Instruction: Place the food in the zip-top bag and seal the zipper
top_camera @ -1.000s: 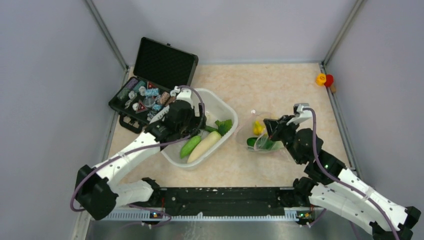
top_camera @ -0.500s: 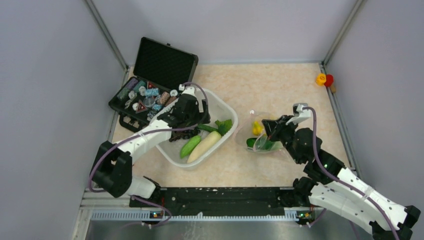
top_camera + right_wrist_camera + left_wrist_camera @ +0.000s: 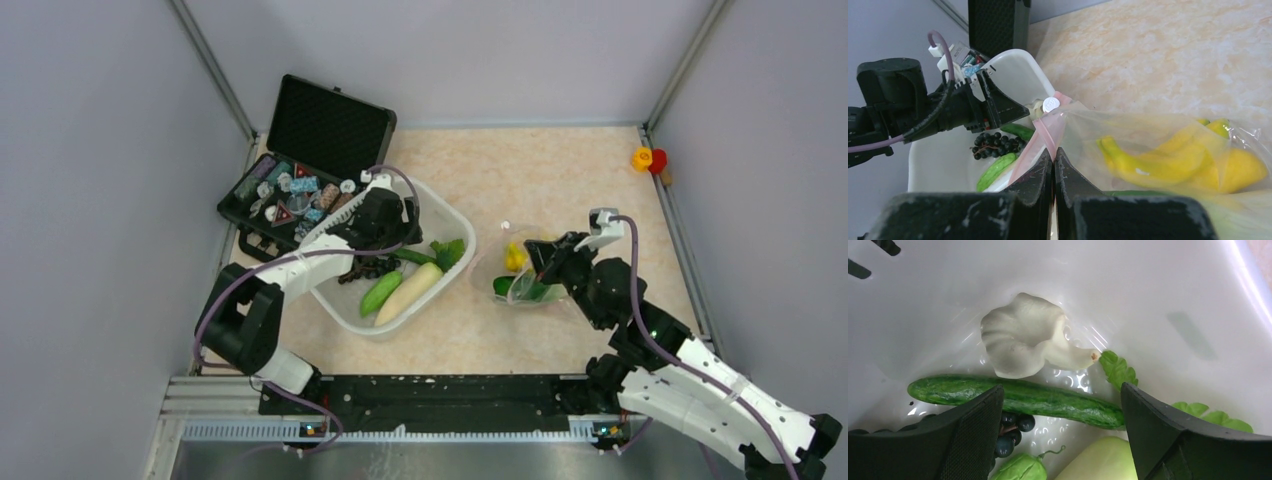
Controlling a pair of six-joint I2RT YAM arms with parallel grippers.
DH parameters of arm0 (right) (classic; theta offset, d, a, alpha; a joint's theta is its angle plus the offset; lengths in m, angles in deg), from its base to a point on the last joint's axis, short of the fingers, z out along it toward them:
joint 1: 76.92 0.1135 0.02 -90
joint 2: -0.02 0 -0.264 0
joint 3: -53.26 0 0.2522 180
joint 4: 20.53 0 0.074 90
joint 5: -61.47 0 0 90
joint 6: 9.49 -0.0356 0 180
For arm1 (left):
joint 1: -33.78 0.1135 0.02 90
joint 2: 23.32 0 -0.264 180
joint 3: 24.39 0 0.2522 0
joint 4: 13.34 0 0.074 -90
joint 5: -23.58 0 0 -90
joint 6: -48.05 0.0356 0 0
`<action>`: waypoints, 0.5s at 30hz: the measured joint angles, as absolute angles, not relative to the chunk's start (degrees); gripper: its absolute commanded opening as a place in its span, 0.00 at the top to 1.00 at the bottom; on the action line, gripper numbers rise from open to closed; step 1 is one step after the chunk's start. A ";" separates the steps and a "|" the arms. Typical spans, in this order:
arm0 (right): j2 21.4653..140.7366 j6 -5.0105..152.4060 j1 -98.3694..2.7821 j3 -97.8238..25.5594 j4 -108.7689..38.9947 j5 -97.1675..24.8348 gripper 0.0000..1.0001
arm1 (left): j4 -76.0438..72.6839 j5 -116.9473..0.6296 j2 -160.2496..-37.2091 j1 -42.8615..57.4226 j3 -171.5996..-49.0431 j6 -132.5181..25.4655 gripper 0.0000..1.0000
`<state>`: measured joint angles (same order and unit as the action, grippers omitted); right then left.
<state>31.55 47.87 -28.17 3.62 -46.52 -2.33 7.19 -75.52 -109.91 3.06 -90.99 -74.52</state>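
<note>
Left gripper [image 3: 1062, 390] hangs inside the white tub [image 3: 1158, 285], jaws spread wide right over the dark green cucumber [image 3: 1018, 399] — bok choy [image 3: 1020, 340] just beyond it, grapes [image 3: 1010, 427] and white radish [image 3: 1103, 465] on the near side. On the other side, the right gripper [image 3: 1054, 156] has its jaws pinched tight on the pinkish-red zipper [image 3: 1046, 131], with the white slider tab [image 3: 1050, 104] just above the grip. The zip-top bag [image 3: 1148, 132] sits on the tabletop [image 3: 560, 170] beside the tub, yellow bananas [image 3: 1173, 162] inside. Any markings on the trinkets [image 3: 290, 195] in the black case [image 3: 330, 125] are too small to read.
</note>
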 measured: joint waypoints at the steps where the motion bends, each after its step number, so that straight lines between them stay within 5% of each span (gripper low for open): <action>1: 31.40 47.85 -28.17 3.62 -46.52 -2.31 1.00 | 6.82 -75.90 -110.43 3.06 -90.99 -74.66 0.15; 9: 31.11 47.74 -28.17 3.80 -46.48 -2.68 1.00 | 4.59 -77.49 -114.70 3.21 -90.99 -74.39 0.22; 15: 31.20 47.91 -28.17 4.26 -46.08 -4.84 1.00 | 3.41 -78.06 -116.66 3.41 -90.99 -72.80 0.41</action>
<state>31.20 47.91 -28.17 4.26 -46.08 -4.84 3.41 -78.06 -116.66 3.41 -90.99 -72.80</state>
